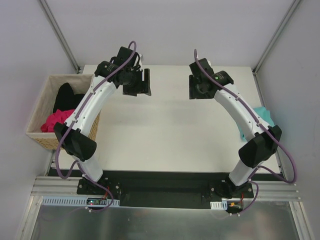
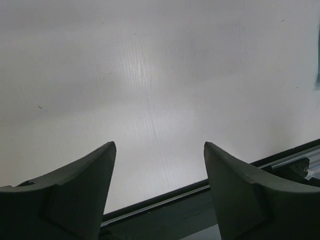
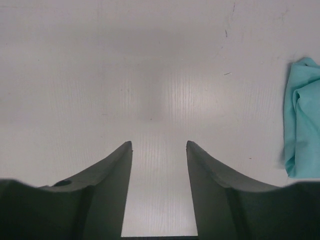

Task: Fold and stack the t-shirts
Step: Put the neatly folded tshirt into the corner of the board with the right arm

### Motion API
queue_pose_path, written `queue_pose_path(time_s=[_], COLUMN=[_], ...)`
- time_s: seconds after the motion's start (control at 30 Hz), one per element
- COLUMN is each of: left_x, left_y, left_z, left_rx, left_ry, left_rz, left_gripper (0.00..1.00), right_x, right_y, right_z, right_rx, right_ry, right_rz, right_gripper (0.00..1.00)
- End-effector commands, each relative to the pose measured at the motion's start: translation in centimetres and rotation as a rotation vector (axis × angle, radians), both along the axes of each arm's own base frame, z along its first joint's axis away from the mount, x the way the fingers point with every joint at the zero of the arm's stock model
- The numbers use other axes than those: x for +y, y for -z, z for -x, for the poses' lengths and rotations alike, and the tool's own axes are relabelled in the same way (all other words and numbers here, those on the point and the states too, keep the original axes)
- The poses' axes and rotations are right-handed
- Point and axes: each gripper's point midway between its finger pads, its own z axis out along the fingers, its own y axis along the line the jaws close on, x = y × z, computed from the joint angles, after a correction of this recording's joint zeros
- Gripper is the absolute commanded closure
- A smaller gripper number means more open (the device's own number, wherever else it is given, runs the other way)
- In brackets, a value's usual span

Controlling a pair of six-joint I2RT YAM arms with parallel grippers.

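Note:
A teal t-shirt (image 1: pixel 261 119) lies at the right edge of the table, mostly behind the right arm; the right wrist view shows its edge (image 3: pixel 302 120) on the right. A magenta t-shirt (image 1: pixel 56 120) and a black t-shirt (image 1: pixel 66 96) lie in the wicker basket (image 1: pixel 37 112) left of the table. My left gripper (image 1: pixel 142 82) hovers over the far left of the white table (image 1: pixel 165 130), open, with nothing between its fingers (image 2: pixel 80 180). My right gripper (image 1: pixel 196 86) hangs over the far right part, open and empty; only bare table shows between its fingers (image 3: pixel 112 175).
The table's near edge and the black base rail (image 2: pixel 190 210) show under the left gripper. Both arm bases stand on the black plate (image 1: pixel 165 185) at the front. Grey walls and frame posts (image 1: pixel 60 35) close in the back and sides.

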Motion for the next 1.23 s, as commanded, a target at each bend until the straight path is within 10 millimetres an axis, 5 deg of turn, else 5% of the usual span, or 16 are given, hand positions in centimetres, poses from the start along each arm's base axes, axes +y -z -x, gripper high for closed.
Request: queue_pose_path(time_s=[0.0, 0.03, 0.1, 0.23, 0.5, 1.2], left_x=[1.0, 1.0, 1.0, 0.8, 0.7, 0.7], left_y=[-2.0, -2.1, -2.4, -3.4, -4.9, -3.9], left_z=[0.3, 0.4, 0.4, 0.4, 0.6, 1.0], left_rx=[-0.061, -0.062, -0.066, -0.087, -0.128, -0.113], left_ry=[-0.058, -0.061, -0.068, -0.072, -0.075, -0.098], left_rz=[0.002, 0.006, 0.012, 0.037, 0.069, 0.092], left_gripper=[0.24, 0.10, 0.01, 0.01, 0.01, 0.01], right_x=[0.3, 0.4, 0.5, 0.7, 0.5, 0.3], right_y=[-1.6, -1.7, -2.1, -2.7, -3.4, -3.2], right_z=[1.0, 1.0, 1.1, 1.1, 1.4, 1.7], right_rx=[-0.034, -0.034, -0.034, -0.037, -0.050, -0.085], right_ry=[-0.043, -0.047, -0.053, -0.061, -0.077, -0.132], right_rz=[-0.006, -0.011, -0.021, -0.030, -0.025, -0.005], right_gripper=[0.41, 0.32, 0.21, 0.00, 0.00, 0.00])
